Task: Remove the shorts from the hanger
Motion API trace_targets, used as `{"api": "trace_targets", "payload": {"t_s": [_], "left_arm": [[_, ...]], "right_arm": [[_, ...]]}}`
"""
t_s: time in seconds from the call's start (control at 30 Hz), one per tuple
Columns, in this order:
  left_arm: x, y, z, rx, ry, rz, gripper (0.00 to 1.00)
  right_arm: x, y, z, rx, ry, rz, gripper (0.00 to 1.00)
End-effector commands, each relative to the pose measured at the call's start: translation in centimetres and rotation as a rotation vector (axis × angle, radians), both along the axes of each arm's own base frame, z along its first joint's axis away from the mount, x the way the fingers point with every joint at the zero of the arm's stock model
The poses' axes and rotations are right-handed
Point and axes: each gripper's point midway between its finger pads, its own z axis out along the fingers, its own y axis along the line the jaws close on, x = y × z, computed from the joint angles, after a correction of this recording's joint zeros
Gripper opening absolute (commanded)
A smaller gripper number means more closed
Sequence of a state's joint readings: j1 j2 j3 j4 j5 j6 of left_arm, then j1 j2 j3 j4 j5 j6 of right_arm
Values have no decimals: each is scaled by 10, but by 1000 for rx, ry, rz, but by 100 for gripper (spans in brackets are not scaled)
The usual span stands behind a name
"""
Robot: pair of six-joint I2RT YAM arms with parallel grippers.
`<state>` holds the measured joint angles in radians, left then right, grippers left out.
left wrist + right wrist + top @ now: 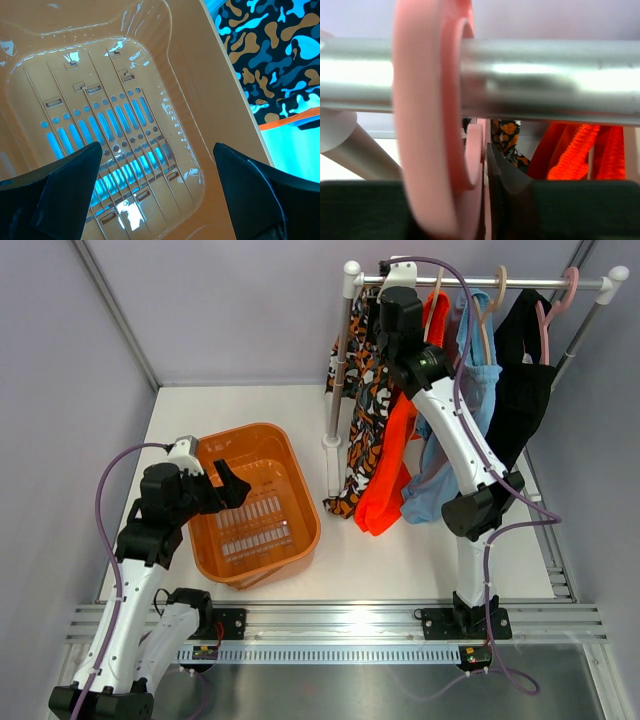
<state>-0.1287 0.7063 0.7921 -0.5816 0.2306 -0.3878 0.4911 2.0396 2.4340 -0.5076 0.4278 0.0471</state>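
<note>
Four shorts hang on hangers from a metal rail [480,282]: camouflage shorts [362,410] at the left, then bright orange shorts [390,475], light blue shorts [440,475] and black shorts [520,400]. My right gripper [393,280] is up at the rail above the camouflage shorts. In the right wrist view it [485,200] is shut on the neck of a pink hanger [427,125] whose hook sits over the rail [545,80]. Camouflage fabric [507,137] and orange fabric [570,150] hang behind. My left gripper [232,483] is open and empty over the orange basket [300,490].
The rack's white upright post [335,390] stands left of the camouflage shorts. The left wrist view looks down into the slotted basket [190,90], with camouflage fabric [270,55] beyond its right rim. Grey walls close in on both sides.
</note>
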Motion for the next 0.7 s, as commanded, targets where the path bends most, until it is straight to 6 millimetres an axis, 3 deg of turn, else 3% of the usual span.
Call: {"api": "trace_targets", "payload": {"t_s": [0.0, 0.13, 0.4, 0.67], "left_arm": [[4, 0, 26, 0, -91, -9, 99], [5, 0, 26, 1, -91, -10, 99], [4, 0, 27, 0, -94, -8, 99], [7, 1, 28, 3, -96, -4, 99]], "right_arm": [[2, 1, 9, 3, -32, -16, 15], [-2, -1, 15, 3, -36, -8, 0], [-35, -12, 62, 39, -99, 25, 0], [-77, -29, 91, 86, -121, 49, 0]]}}
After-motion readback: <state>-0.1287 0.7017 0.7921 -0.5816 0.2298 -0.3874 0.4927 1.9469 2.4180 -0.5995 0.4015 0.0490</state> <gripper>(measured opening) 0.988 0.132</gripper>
